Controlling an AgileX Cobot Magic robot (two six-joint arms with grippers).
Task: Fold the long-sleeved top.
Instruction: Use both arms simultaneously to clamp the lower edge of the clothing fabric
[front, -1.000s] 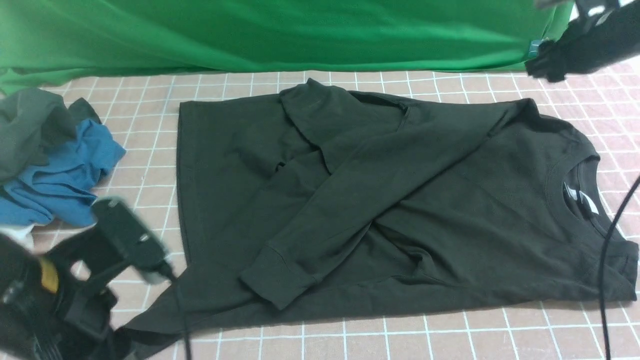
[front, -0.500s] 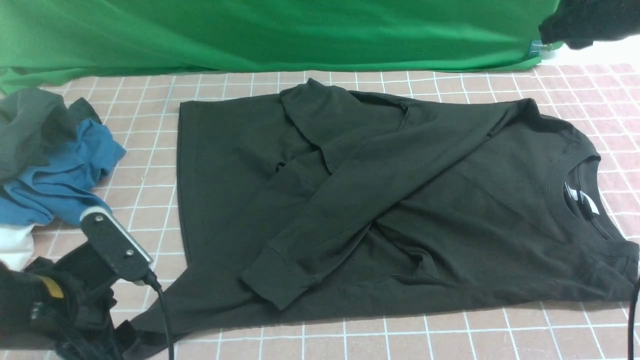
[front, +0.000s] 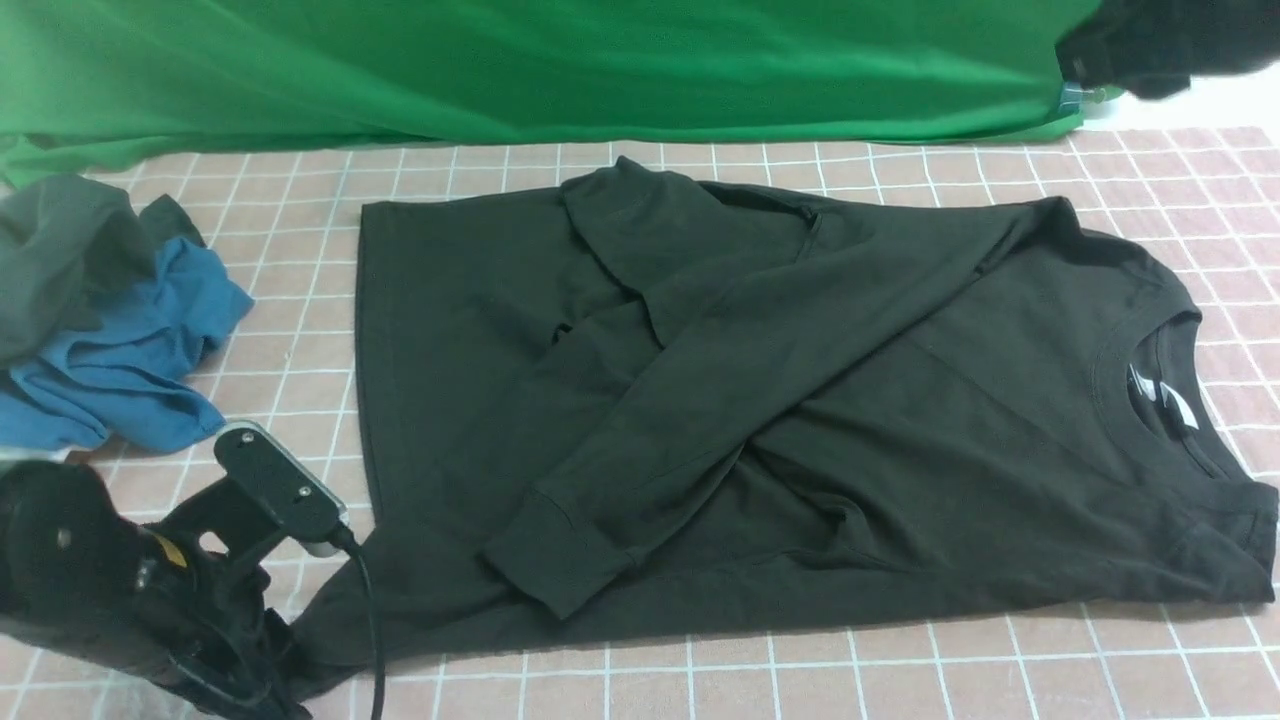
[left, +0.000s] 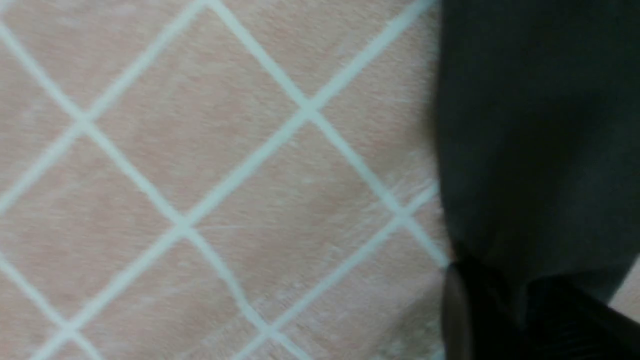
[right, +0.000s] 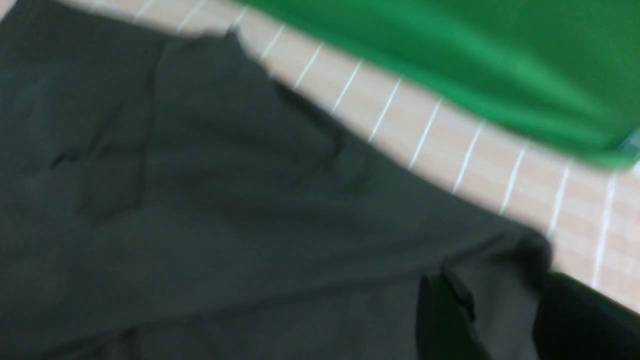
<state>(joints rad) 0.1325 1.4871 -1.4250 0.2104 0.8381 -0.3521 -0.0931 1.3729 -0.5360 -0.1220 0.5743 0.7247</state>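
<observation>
Both sleeves already crossed over long-sleeved top (front: 760, 400) lying flat mid-table (front: 900, 680); body folds pending; left gripper (left: 505, 305) fingers pinching hem corner at seven o'clock; right gripper (right: 495, 320) fingers parted, empty.

the long-sleeved top (front: 800, 400) is black with a faint brownish cast, and a small white label (front: 1160, 395) shows inside its collar. the table cover (front: 1000, 680) is dusty pink, gridded with thin white lines. the backdrop cloth (front: 500, 70) is bright green. 2 crumpled garments: 1 blue (front: 120, 360), 1 dark grey-green (front: 60, 250).
</observation>
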